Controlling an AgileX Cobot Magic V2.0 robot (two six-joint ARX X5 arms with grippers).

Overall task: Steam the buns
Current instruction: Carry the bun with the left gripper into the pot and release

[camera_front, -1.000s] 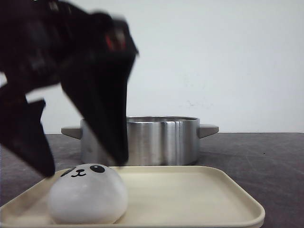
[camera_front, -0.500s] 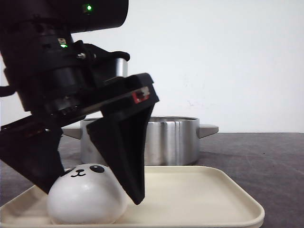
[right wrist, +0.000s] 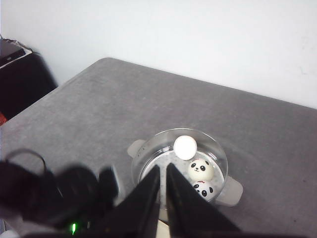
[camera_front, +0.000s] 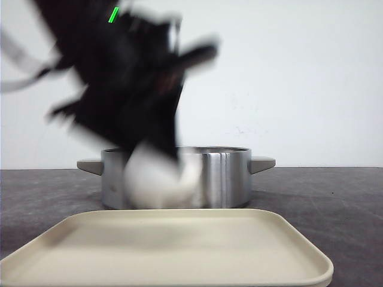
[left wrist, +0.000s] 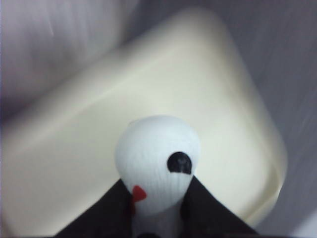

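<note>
Left wrist view: left gripper (left wrist: 157, 218) clenches a panda bun (left wrist: 157, 163) above the cream tray (left wrist: 74, 148); right gripper (right wrist: 162, 191) jaws nearly closed, holding nothing.

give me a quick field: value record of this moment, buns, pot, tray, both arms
held bun: white panda bun pinched between the left gripper fingers, lifted above the tray
buns in pot: three
pot: steel, two handles, behind the tray
tray: cream, nothing resting on it
left arm: motion-blurred in the front view
right gripper: raised over the table, fingers nearly closed on nothing
</note>
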